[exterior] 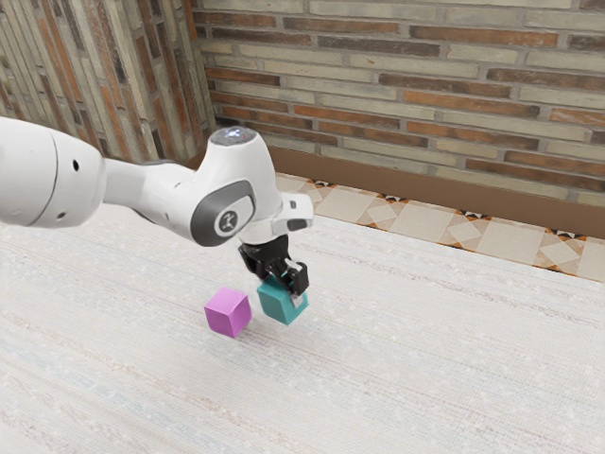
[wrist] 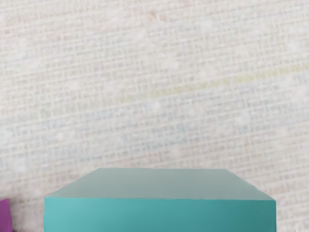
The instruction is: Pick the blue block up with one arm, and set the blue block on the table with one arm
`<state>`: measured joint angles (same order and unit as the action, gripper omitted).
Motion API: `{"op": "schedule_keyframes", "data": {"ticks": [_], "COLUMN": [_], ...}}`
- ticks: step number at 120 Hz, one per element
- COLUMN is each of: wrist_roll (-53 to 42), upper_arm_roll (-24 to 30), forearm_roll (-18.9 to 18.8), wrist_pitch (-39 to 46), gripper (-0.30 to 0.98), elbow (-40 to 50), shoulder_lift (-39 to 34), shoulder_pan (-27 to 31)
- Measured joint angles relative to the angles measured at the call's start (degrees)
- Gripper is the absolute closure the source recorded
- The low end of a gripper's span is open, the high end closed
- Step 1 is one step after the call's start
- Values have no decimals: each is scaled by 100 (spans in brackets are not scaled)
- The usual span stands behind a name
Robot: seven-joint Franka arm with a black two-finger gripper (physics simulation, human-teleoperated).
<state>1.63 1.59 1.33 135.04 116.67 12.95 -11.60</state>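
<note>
Blue block (exterior: 277, 305) at the jaws, top partly hidden by them. Can't tell if they're apart or clamped. Pink block (exterior: 227, 313) just beside. Wrist view cuts off both blocks.

Arm (exterior: 142, 184) in from ext. view's left, approx. horiz., w/ blk gripper (exterior: 286, 282) pointing down, slightly tilted.
</note>
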Motion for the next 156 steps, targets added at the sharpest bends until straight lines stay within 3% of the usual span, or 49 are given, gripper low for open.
{"op": "schedule_keyframes", "data": {"ticks": [50,80,94,110,124,140,156], "wrist_roll": [416,474,490,443,284,77,-89], "upper_arm_roll": [27,9,-238,-911,-1580,-1661,-1664], "forearm_roll": [4,58,271,525,601,603,587], "wrist_pitch": [318,314,-445,-1434,-2468,-3172,-3521], "gripper": [32,12,8,6,4,3,3], "elbow": [2,-217,-1438,-1736,-2169,-2207,-2193], "shoulder_lift": [540,517,310,-655,-990,-1075,-1069], "shoulder_pan": [-26,34,52,215,521,911,769]}}
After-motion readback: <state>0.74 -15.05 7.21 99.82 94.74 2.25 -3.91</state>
